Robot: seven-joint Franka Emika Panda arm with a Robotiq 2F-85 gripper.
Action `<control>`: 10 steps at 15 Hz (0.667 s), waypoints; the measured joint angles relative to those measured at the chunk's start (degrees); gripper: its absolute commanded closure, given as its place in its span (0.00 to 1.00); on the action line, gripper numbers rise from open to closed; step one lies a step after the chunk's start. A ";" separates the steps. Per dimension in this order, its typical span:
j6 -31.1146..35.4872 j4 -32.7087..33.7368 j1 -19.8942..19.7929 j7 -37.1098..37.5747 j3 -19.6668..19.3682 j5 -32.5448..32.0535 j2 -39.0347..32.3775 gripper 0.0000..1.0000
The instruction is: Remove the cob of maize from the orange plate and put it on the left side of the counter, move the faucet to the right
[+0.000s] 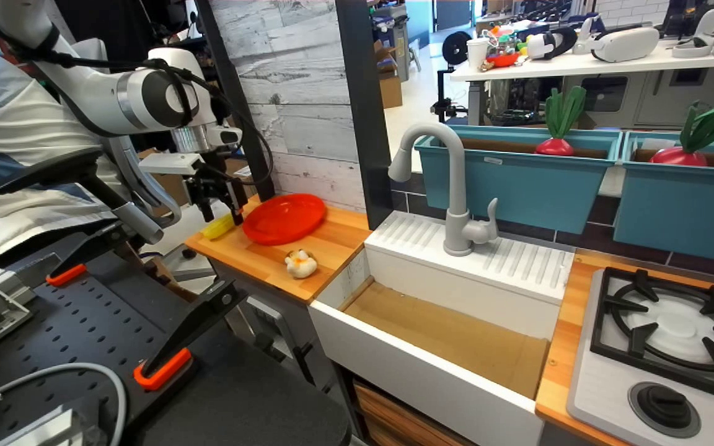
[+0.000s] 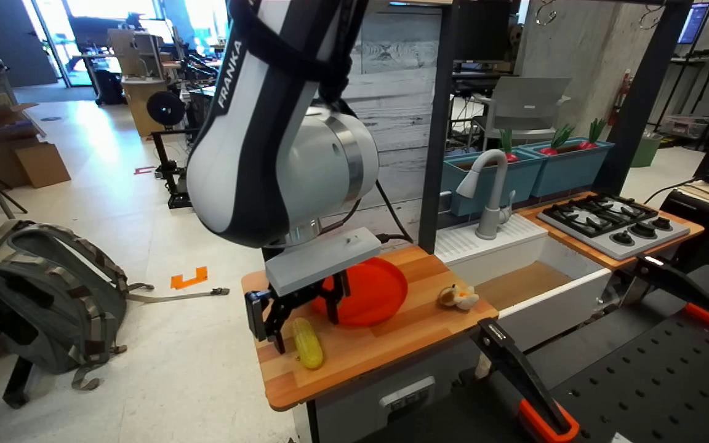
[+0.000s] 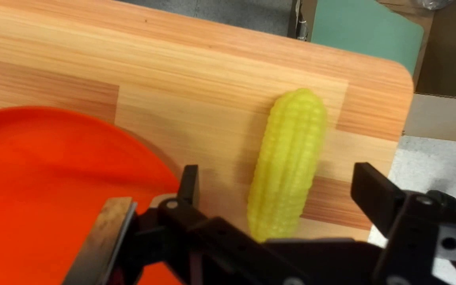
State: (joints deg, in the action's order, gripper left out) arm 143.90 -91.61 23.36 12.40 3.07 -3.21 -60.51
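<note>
While gripper (image 2: 306, 332) straddles cob (image 3: 287, 166), fingers (image 3: 189, 184) spread, orange plate (image 1: 286, 218) sits close beside, pale lump (image 1: 301, 265) near sink (image 1: 419, 384).

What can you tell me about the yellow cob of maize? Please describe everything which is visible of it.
The cob of maize is yellow and elongated, with rounded ends and bumpy kernels in lengthwise rows; no husk shows. It looks like plastic, but that is not certain. It lies on its side on the wooden counter, close to a rounded corner, beside the orange plate, not on it. Only the counter is seen touching it: the open gripper straddles it without visible contact.
</note>
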 measured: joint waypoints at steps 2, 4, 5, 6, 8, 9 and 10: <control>-0.18 0.25 -0.14 -0.04 0.00 0.00 0.00 0.00; -0.25 0.54 -0.32 -0.10 0.00 0.00 0.00 0.00; -0.26 0.66 -0.40 -0.18 0.00 0.00 0.00 0.00; -0.26 0.79 -0.48 -0.31 0.00 0.00 0.00 0.00; -0.30 1.07 -0.63 -0.79 0.06 0.00 0.05 0.00; -0.30 1.11 -0.67 -1.00 0.07 0.00 0.19 0.00; -0.34 1.10 -0.67 -1.23 0.07 0.00 0.41 0.00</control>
State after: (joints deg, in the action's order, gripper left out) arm 143.56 -90.51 22.68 11.18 3.14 -3.21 -60.11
